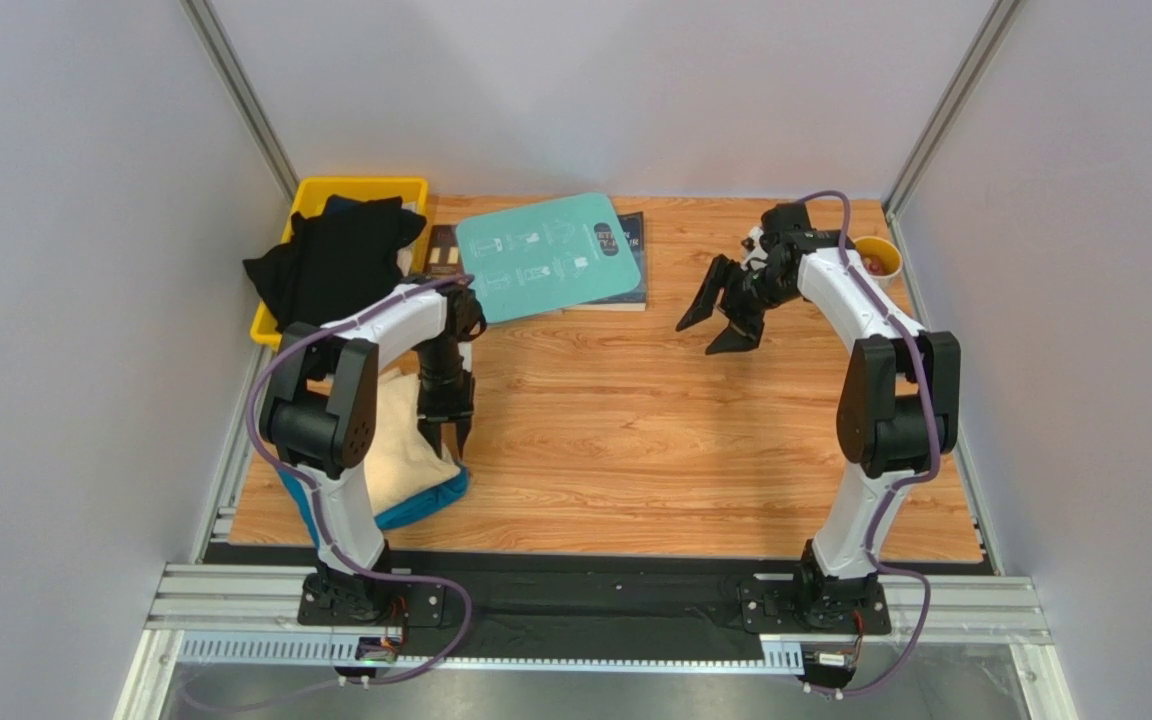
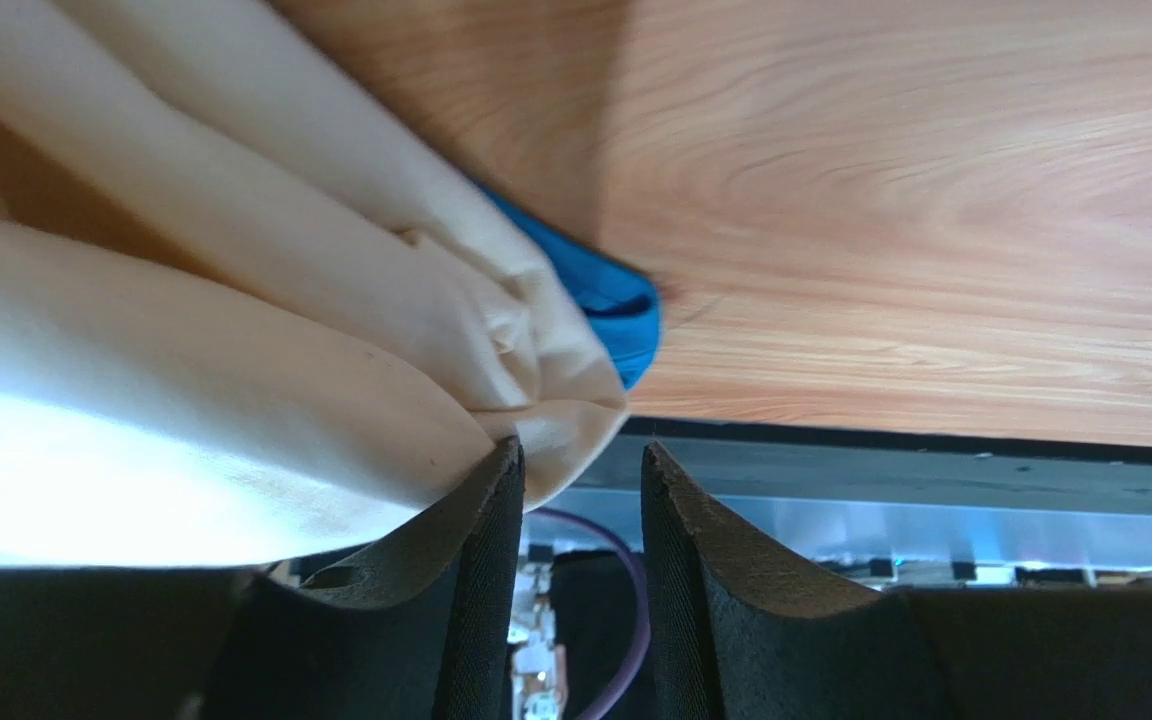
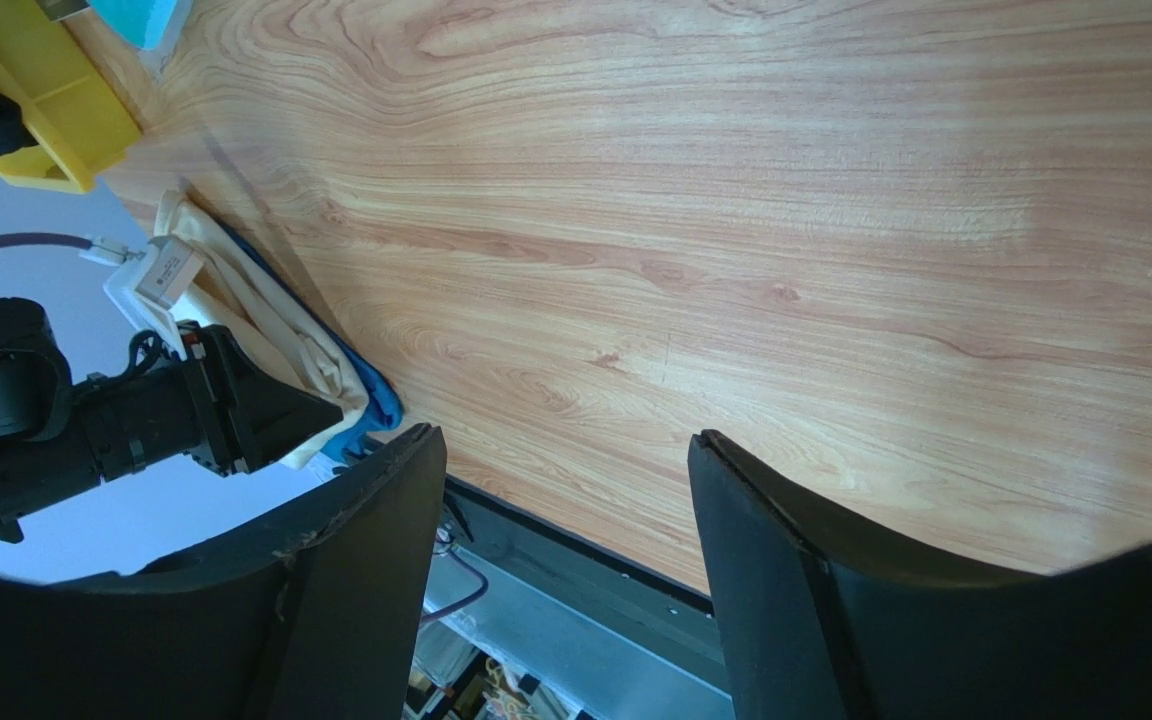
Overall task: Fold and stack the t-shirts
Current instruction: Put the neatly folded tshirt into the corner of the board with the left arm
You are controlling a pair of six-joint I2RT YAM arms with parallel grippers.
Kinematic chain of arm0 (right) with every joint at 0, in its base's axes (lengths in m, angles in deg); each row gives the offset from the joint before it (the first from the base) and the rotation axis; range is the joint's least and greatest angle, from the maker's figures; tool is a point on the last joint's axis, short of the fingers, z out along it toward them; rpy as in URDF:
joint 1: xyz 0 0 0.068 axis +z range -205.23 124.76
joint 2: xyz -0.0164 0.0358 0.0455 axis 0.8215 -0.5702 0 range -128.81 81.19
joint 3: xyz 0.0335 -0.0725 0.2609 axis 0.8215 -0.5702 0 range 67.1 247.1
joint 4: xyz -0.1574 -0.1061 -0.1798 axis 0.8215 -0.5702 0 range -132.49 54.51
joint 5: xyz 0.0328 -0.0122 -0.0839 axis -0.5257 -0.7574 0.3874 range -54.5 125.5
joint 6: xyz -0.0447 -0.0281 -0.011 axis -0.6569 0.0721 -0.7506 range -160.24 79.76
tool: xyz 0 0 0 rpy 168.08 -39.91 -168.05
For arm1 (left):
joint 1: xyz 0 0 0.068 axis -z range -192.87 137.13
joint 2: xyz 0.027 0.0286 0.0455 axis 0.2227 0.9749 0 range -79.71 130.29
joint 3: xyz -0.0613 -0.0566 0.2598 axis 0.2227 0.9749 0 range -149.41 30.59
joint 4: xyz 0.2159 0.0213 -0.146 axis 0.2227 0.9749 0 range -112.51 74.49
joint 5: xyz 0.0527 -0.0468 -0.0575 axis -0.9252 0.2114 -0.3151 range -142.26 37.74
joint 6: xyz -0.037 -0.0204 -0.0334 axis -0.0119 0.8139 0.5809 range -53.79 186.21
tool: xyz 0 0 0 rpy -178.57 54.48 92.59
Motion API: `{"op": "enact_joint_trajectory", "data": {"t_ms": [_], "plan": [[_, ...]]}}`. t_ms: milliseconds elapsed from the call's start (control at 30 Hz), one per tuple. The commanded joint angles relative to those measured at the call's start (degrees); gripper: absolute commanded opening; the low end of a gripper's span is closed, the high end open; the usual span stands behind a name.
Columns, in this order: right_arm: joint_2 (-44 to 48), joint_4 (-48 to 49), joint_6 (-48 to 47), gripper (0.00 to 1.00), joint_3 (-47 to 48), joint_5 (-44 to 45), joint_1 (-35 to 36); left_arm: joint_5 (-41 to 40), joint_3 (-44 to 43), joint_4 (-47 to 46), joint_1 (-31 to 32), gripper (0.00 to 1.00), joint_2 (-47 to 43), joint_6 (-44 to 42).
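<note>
Our left claw point(image 2: 582, 450) stands partly open with nothing between its jaws. Through the gap we see a corner of the cream shirt, the rail and a cable below, while one finger's outer face touches a fold of the cream shirt point(image 2: 237, 375). That shirt lies bundled on the teal-blue shirt point(image 2: 615, 323), whose edge peeks out beneath it, at about 8 o'clock on the counter point(image 1: 657, 435), near its front edge. We judge the step to be sliding the whole stack left over the counter. To do it well, we should move both shirts together, so that the finger does not drag the loose fold off the blue shirt, and press down any raised corner first. Our right claw point(image 1: 717, 315) hangs wide open and empty over bare wood at about 1 o'clock. The black shirts point(image 1: 334, 255) wait heaped in the yellow bin point(image 1: 372, 186) at 10 o'clock, just beside the teal board point(image 1: 552, 255).
</note>
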Motion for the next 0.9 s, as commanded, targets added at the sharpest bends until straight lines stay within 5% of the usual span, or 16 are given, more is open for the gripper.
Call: {"op": "enact_joint_trajectory", "data": {"t_ms": [0, 300, 700, 867], "plan": [[-1.5, 0.2, 1.5, 0.66, 1.8, -1.6, 0.2, -3.4, 2.8, 1.9, -1.9, 0.41, -2.9, -3.2], [-2.6, -0.4, 1.9, 0.66, 3.5, -2.2, 0.2, -5.6, 5.1, 2.0, -2.6, 0.41, -2.5, -5.6], [-2.9, -1.3, 1.7, 0.66, 4.8, -2.0, -0.5, -7.8, 4.1, 1.3, -11.5, 0.41, -1.7, -7.2], [-3.3, -1.3, 1.7, 0.66, 4.7, -2.0, -0.6, -3.0, 0.2, -0.5, -11.7, 0.44, -3.3, -8.0]]}}
